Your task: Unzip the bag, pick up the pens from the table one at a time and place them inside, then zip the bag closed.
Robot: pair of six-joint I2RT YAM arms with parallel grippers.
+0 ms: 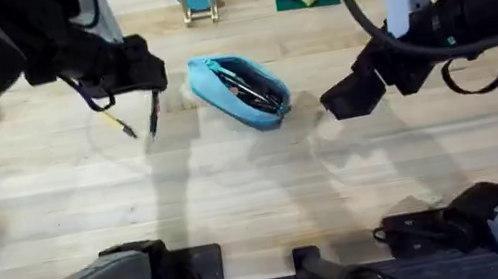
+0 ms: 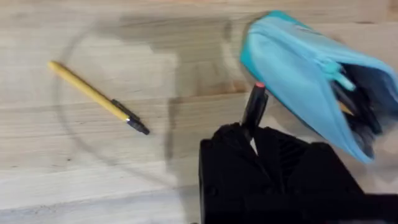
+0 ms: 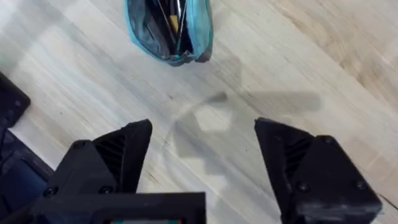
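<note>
the left jaws [image 2: 252,140] pinch a black pen [image 2: 254,106] just beside the open bag [image 1: 241,90] on the worktop [image 1: 238,192]. the right jaws [image 3: 202,168] hang spread nearby. risk: the pen could snag the bag's soft lip and spill beside the yellow stick [image 2: 96,96].

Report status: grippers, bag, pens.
Left gripper shut on black pen, beside bag. Right gripper open, empty. Bag unzipped, pens inside. Yellow pen on table.
</note>
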